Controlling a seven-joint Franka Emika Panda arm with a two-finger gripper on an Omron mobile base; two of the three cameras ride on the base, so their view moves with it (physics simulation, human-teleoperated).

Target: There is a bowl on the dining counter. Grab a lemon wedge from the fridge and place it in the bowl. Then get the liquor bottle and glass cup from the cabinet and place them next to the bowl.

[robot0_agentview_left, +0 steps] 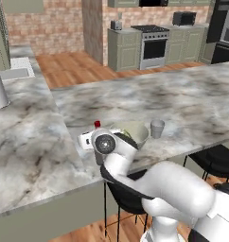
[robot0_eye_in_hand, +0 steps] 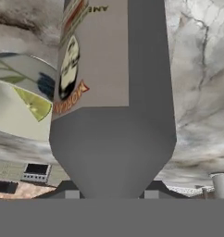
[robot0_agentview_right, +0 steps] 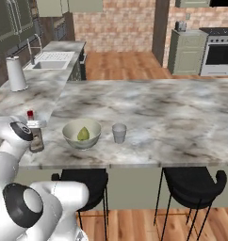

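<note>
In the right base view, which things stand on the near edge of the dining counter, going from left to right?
Liquor bottle with its red cap → bowl holding the lemon wedge → glass cup.

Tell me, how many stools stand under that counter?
2 in the right base view: a left stool below the bowl, and a right stool further along the counter. More may be hidden out of frame.
</note>
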